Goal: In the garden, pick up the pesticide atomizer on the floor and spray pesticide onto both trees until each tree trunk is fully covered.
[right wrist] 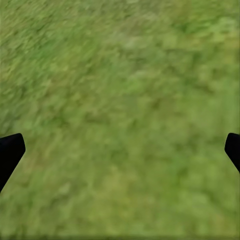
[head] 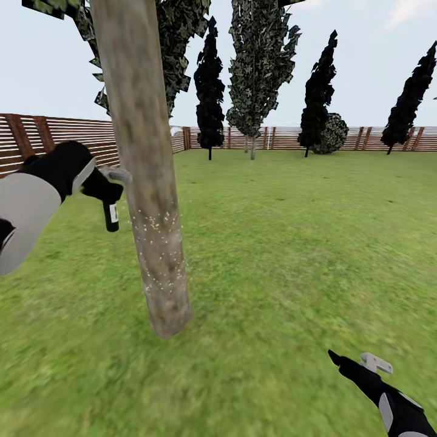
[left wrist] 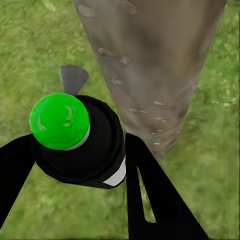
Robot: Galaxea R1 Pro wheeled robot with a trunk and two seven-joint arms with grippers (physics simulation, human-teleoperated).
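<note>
Holding the pesticide atomizer [head: 111,215] upright just beside the tree trunk [head: 149,182], left gripper [head: 108,185] was raised | right gripper [head: 355,364] hung low over lawn [head: 291,243], jaws wide | trunk's top cut off.

No text, number, brand or sign can be read anywhere. A white label patch is carried on the pesticide atomizer [head: 111,216], seen in the head view as a small pale rectangle on the dark bottle, but no lettering can be made out on it. In the left wrist view the same patch is seen as a plain white corner low on the bottle's side, and nothing is printed there that can be told.
</note>
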